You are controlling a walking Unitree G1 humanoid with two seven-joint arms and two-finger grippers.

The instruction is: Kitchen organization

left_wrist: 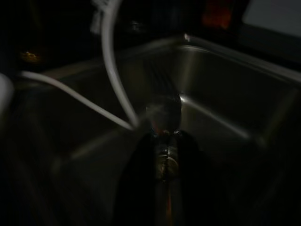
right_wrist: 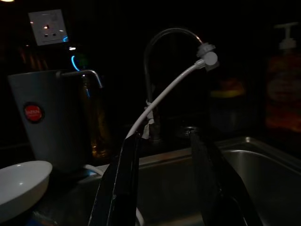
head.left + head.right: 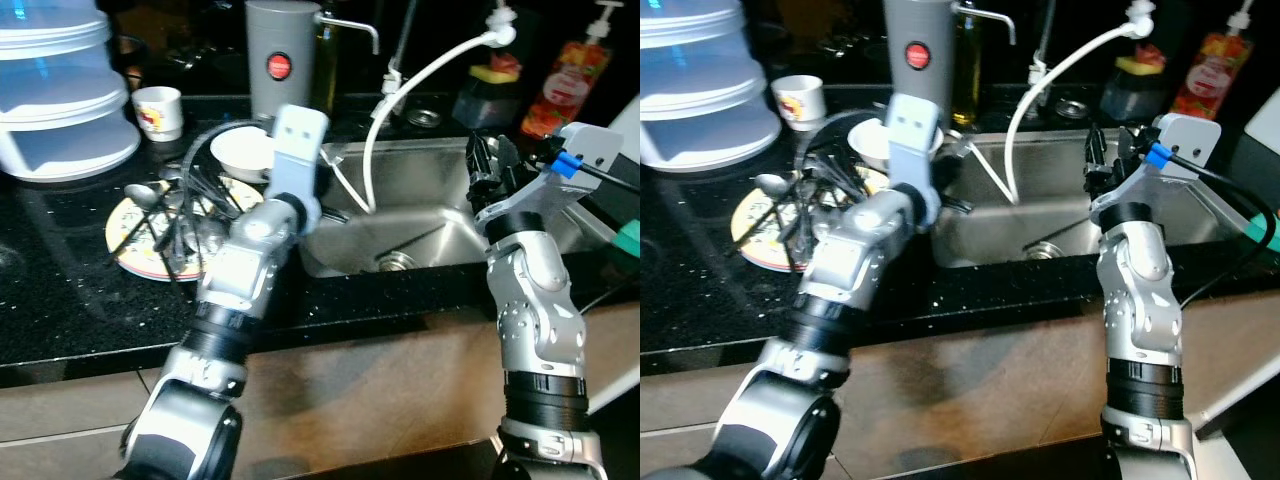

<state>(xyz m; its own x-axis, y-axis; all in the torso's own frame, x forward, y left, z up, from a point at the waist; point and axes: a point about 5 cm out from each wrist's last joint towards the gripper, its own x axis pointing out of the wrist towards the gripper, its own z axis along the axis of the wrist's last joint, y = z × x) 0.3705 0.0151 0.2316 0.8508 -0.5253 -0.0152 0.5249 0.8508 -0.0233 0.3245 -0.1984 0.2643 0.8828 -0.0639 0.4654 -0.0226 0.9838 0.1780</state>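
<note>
A patterned plate [image 3: 130, 245] on the black counter holds a pile of dark utensils [image 3: 185, 215] and a spoon [image 3: 140, 195]. Behind it sits a white bowl [image 3: 240, 150]. My left gripper [image 1: 163, 141] reaches over the left edge of the steel sink [image 3: 440, 235] and is shut on a metal utensil [image 1: 163, 110], which looks like a fork and points into the basin. My right gripper [image 3: 490, 165] is raised over the right side of the sink; its fingers [image 2: 120, 188] stand open with nothing between them.
A white hose [image 3: 400, 100] loops from the tap into the sink near the drain [image 3: 397, 262]. A grey jug [image 3: 282, 55], a small cup [image 3: 158, 110] and stacked plastic containers [image 3: 55, 90] stand at the back left. A soap bottle [image 3: 575, 85] is at the back right.
</note>
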